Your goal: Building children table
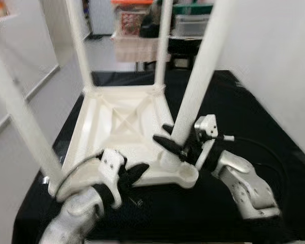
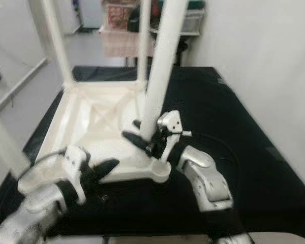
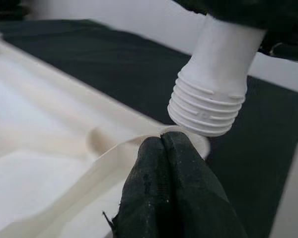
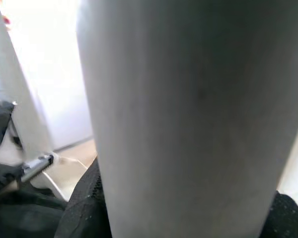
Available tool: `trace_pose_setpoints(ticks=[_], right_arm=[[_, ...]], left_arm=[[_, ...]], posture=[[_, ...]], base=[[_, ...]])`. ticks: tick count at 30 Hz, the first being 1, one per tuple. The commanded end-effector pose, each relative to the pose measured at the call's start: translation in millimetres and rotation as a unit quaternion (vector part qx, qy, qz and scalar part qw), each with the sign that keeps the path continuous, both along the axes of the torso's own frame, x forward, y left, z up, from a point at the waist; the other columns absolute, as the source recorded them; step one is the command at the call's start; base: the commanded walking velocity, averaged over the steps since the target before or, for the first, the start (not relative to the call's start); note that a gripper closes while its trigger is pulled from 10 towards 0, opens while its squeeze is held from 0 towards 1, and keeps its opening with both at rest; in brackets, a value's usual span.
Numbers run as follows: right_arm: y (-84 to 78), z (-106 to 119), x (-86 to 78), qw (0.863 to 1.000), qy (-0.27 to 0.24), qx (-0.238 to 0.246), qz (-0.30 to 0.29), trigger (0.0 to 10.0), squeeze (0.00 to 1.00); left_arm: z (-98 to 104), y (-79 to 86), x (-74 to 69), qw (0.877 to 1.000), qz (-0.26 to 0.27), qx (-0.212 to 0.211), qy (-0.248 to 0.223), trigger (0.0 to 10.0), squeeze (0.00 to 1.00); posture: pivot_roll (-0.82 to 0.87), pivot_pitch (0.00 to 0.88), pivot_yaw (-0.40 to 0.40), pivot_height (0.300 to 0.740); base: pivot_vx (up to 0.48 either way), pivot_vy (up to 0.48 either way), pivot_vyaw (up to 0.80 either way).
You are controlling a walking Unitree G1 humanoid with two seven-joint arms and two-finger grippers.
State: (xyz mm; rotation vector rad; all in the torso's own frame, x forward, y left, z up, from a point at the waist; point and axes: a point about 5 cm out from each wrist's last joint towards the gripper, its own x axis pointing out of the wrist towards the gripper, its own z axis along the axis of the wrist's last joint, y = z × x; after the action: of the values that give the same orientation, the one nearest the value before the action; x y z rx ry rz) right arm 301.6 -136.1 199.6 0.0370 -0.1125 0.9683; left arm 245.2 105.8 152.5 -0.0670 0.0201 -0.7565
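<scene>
White plastic children's table top (image 1: pixel 119 119) lies upside down on a black cloth-covered surface (image 1: pixel 254 117), with the right gripper (image 1: pixel 174 140) clamped around a loose white plastic leg (image 1: pixel 201 76) over the near right corner socket (image 1: pixel 179 173).

Three other white legs (image 1: pixel 80 48) stand up from the remaining corners. In the left wrist view the held leg's threaded end (image 3: pixel 208 106) hangs just above the socket rim, tilted and not yet seated. The left gripper (image 1: pixel 131 175) hovers above the near edge of the table top beside that socket, its two black fingers (image 3: pixel 171 188) pressed together with nothing between them. Behind the surface stands a rack of bins and baskets (image 1: pixel 142 35), blurred; pale walls (image 1: pixel 274 61) run along both sides.
</scene>
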Motion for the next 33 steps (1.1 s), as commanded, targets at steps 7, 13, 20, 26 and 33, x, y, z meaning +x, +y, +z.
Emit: trace_pose_setpoints(ticks=[7,13,20,26,33], right_arm=[[13.1,-4,-15.7,0.996,0.002,-0.018,0.083,10.0,0.0],[19.9,-9,-13.8,0.995,0.008,-0.022,0.102,10.0,0.0],[19.5,-24,15.4,0.998,0.042,-0.018,0.047,10.0,0.0],[10.9,-26,29.8,0.998,0.051,-0.026,0.04,10.0,0.0],[0.4,-18,33.9,0.997,0.053,-0.011,0.063,10.0,0.0]], left_arm=[[-6,6.7,-3.2,0.999,0.022,0.035,0.007,10.0,0.0],[-8,13.4,-3.7,0.996,0.064,0.065,-0.002,10.0,0.0],[-15,21.1,-13.8,0.986,0.117,0.117,0.009,10.0,0.0],[-11,14.5,-28.4,0.987,0.09,0.13,-0.005,10.0,0.0],[-6,9.5,-46.0,0.987,0.064,0.148,-0.022,10.0,0.0]], posture=[[-0.06,0.0,-0.012,0.74],[-0.05,0.0,-0.009,0.74],[-0.03,0.011,-0.014,0.74],[-0.01,0.052,-0.023,0.74],[0.01,0.132,-0.029,0.74]], base=[[0.0,0.0,-0.23],[0.0,0.0,0.0],[0.0,0.0,0.0],[0.0,0.0,0.0],[0.0,0.0,0.0]])
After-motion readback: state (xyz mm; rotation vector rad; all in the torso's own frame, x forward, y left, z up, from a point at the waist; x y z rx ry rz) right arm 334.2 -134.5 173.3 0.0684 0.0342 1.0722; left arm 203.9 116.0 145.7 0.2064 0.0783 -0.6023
